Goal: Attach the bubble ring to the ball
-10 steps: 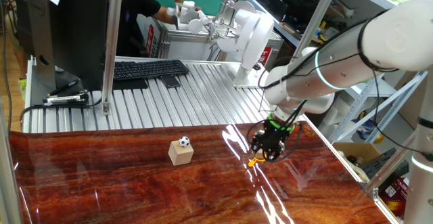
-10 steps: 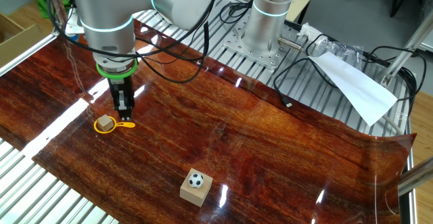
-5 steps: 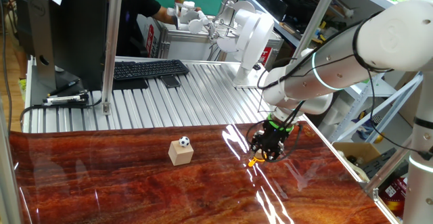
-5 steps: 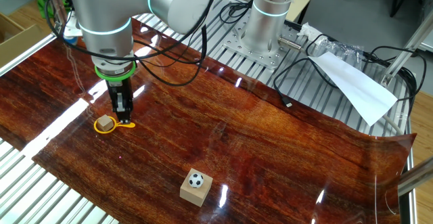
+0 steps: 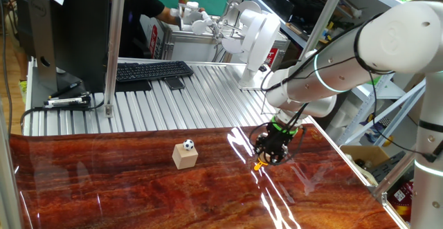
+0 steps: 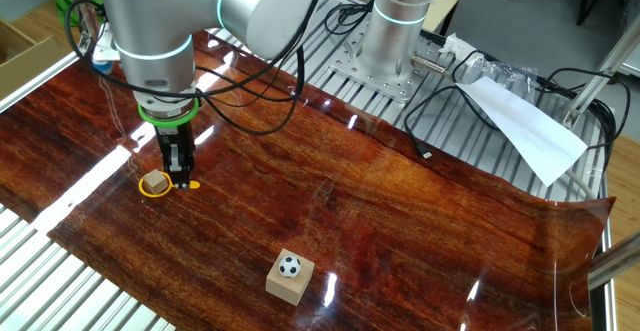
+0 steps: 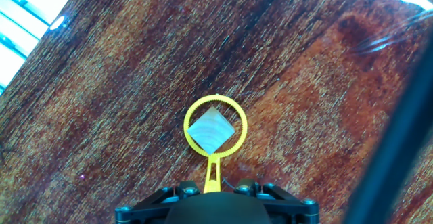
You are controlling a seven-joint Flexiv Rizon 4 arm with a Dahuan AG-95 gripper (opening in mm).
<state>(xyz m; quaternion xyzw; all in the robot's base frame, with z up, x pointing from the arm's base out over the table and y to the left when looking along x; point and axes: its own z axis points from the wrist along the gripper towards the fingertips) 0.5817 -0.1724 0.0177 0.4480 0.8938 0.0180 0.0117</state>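
The bubble ring (image 7: 213,166) is a yellow loop lying flat on the wood table, round a small tan cube (image 7: 210,130). Its stem points at my gripper (image 7: 214,183) and runs in between the jaws, which stand apart on either side of it. In the other fixed view the gripper (image 6: 181,178) is down at the table, right beside the ring (image 6: 146,190). In one fixed view the gripper (image 5: 268,158) covers most of the ring (image 5: 258,165). The ball (image 6: 289,266) sits on top of a larger tan cube (image 6: 288,283), well away from the gripper. The ball also shows in both fixed views (image 5: 188,144).
The table is a glossy red-brown wood sheet (image 6: 400,221) on a ribbed metal bench. A keyboard (image 5: 152,70) and a monitor stand lie beyond it. A cable (image 6: 440,121) and a white paper (image 6: 525,121) lie at the other side. A person works behind the bench.
The gripper has shifted a little toward the ring, over its stem. The ring, both cubes and the ball have not moved.
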